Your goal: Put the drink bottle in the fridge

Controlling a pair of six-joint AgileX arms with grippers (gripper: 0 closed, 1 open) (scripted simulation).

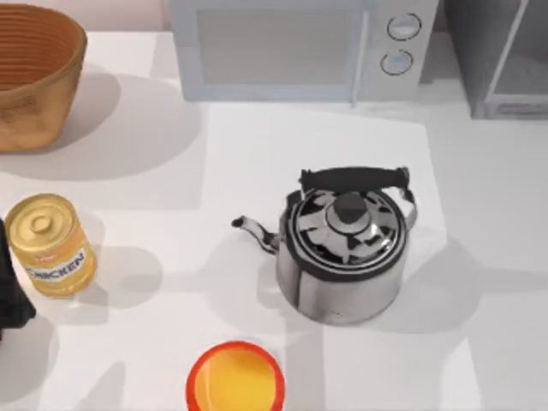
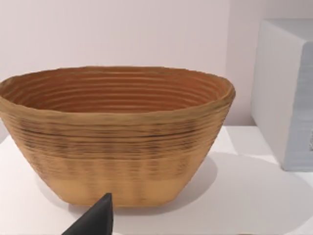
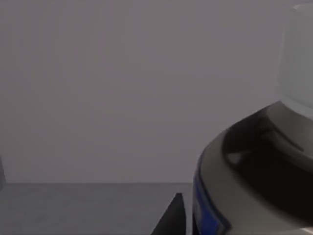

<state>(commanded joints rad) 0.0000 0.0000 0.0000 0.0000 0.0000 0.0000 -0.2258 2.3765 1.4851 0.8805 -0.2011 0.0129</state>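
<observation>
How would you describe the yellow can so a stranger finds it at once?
Start at the woven basket in the table's far left corner, then come toward the near edge along the left side. The yellow can stands there upright, marked CHICKEN, with a gold lid, unlike the steel kettle at the centre.

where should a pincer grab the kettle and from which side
Take the black handle, coming down from above. The kettle stands upright, and the handle is a narrow bar running left to right by the lid's far side. The round steel body looks too wide to span.

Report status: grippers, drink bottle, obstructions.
Left gripper facing woven tan basket. Right gripper beside dark, pale-capped drink bottle, plain grey surface ahead. Grey box-shaped fridge back right. No obstruction visible.
</observation>
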